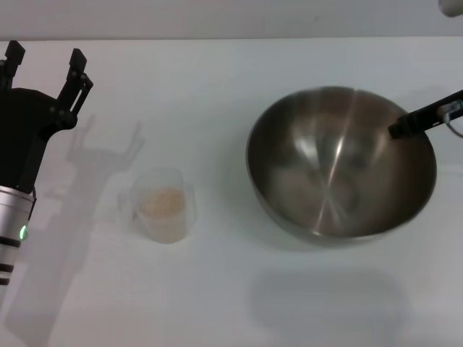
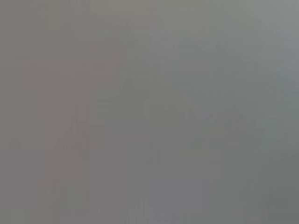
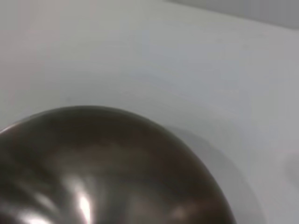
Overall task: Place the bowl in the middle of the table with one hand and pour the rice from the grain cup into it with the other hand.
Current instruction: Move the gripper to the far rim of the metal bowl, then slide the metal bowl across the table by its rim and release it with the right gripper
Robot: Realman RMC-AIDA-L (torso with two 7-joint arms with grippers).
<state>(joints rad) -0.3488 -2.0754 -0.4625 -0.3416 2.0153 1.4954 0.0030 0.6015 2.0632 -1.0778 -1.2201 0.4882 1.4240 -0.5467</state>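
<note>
The steel bowl (image 1: 340, 163) is at the right of the table (image 1: 217, 87). It rests on the tabletop, with its shadow close against it. My right gripper (image 1: 405, 124) is shut on the bowl's far right rim, with one black finger inside the rim. The bowl is empty and also shows in the right wrist view (image 3: 103, 172). The grain cup (image 1: 162, 206) stands left of centre, holding a heap of rice (image 1: 162, 202). My left gripper (image 1: 43, 61) is open and empty, well to the far left of the cup. The left wrist view shows only plain grey.
The table's far edge (image 1: 231, 39) runs along the top of the head view. My left arm's silver wrist with the green light (image 1: 14, 231) is at the left edge. White tabletop (image 1: 217, 289) lies between the cup and the bowl.
</note>
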